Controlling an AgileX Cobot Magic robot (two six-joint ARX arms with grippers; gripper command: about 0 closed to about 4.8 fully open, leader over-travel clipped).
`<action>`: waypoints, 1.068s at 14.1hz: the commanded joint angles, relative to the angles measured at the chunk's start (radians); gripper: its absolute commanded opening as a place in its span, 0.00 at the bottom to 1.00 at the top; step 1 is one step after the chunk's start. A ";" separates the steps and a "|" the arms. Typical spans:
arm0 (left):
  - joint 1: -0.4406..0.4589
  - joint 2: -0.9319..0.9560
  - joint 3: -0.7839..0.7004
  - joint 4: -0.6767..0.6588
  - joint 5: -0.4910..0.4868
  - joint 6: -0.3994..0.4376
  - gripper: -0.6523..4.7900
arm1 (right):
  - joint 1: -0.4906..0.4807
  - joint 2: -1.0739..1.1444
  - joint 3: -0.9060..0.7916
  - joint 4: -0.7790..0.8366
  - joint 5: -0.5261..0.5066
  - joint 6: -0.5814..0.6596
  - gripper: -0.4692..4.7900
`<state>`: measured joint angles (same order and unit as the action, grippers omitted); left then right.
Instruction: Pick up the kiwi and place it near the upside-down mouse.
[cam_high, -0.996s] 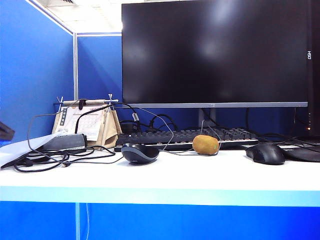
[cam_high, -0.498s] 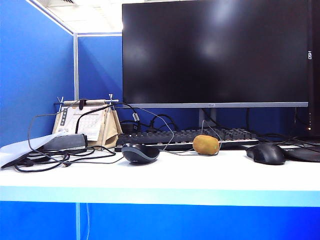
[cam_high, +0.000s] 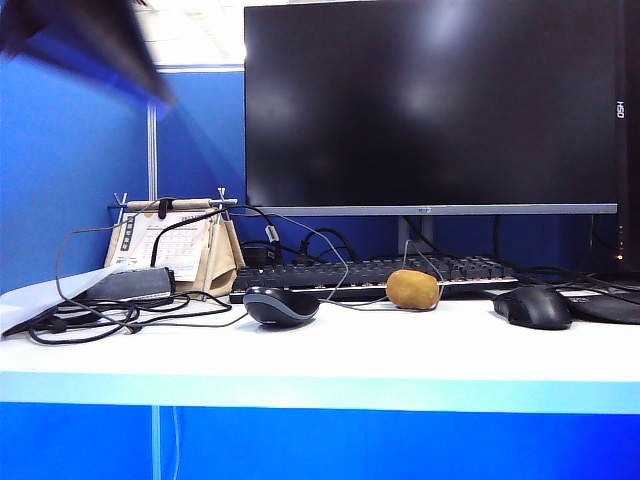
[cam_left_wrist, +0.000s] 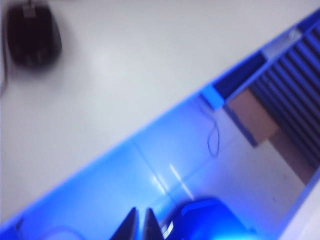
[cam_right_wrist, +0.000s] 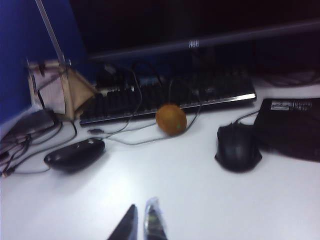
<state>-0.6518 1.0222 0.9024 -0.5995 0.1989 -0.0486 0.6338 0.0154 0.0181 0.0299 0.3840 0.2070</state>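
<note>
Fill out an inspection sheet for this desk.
Surface: white desk, front part bare.
Job's things: fuzzy brown kiwi before the black keyboard; dark upside-down mouse with grey band apart from it, toward the left arm's side.
Clutter: upright black mouse, desk calendar, black monitor.
Grippers: left gripper shut, off the desk edge; right gripper nearly shut, above the desk, empty.
Cables: black cables tangled by the calendar.
Surroundings: blue partitions.
</note>
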 joint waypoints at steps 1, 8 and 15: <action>0.000 -0.006 0.009 0.124 0.005 0.016 0.17 | -0.031 0.105 0.115 0.031 -0.002 -0.002 0.19; -0.001 -0.009 0.009 0.157 0.118 0.012 0.17 | -0.354 1.111 0.811 0.164 -0.522 -0.104 0.19; -0.001 -0.010 0.009 0.143 0.164 0.015 0.17 | -0.536 1.688 1.223 0.146 -0.835 -0.214 0.91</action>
<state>-0.6521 1.0157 0.9073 -0.4671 0.3573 -0.0376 0.0990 1.6741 1.2068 0.1623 -0.4355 0.0242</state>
